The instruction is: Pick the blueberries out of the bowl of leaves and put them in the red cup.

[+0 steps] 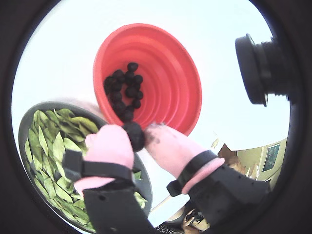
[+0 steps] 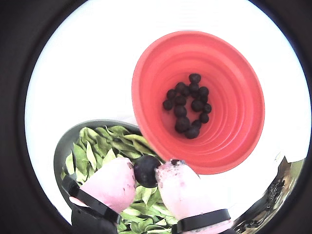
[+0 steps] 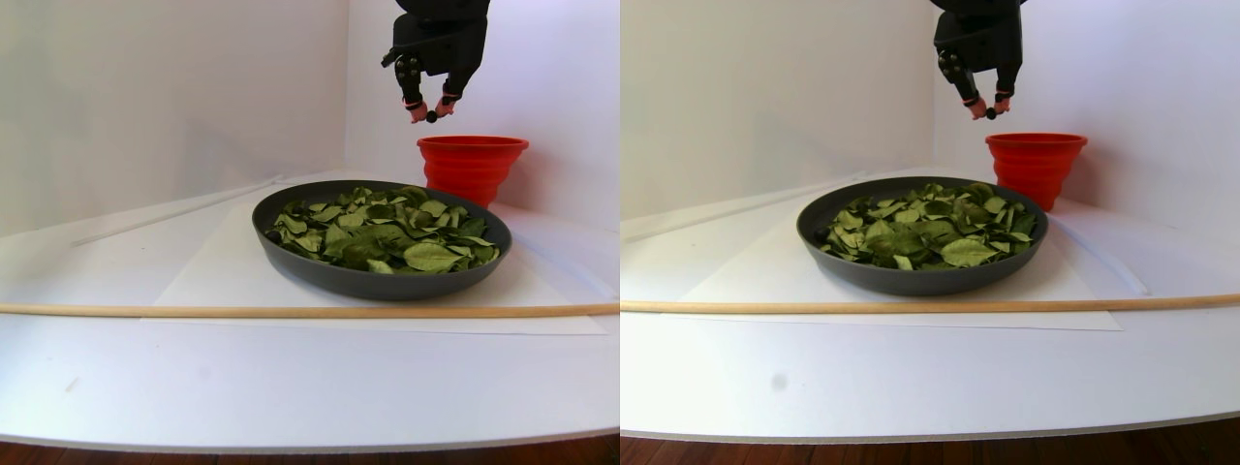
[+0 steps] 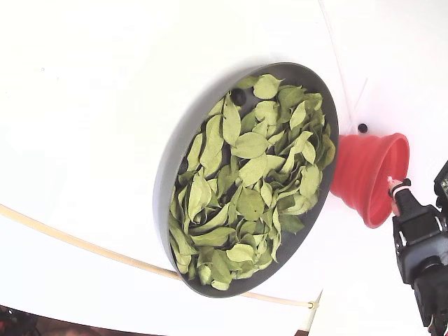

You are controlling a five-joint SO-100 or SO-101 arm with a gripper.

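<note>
Stereo pair view, left to right: wooden stick [image 3: 291, 311] lies along the front of the white counter [image 3: 194, 378]. Behind it the grey bowl [image 3: 378, 279], filled with green leaves [image 3: 387, 232], sits near the middle of the counter. Red cup [image 3: 472, 165] stands just behind the bowl's right rim, toward the back of the counter. The hand [image 3: 431, 115] hangs in the air above, over the gap between bowl and cup.

Both wrist views: the hand [image 2: 146, 171] is closed narrow on one berry [image 2: 146, 169], pinched between two pink fingertips [image 2: 113, 183]. The held berry is above the bowl's rim, at the near lip of the cup [image 2: 243, 146]. A cluster of berries [image 2: 187, 105] lies on the cup bottom.

Fixed view: bowl [image 4: 171, 161] left, cup [image 4: 367, 175] touching or just beside its right rim. One dark berry [image 4: 238, 96] shows among the leaves near the bowl's upper rim; another berry [image 4: 362, 128] lies on the counter, just above the cup.
</note>
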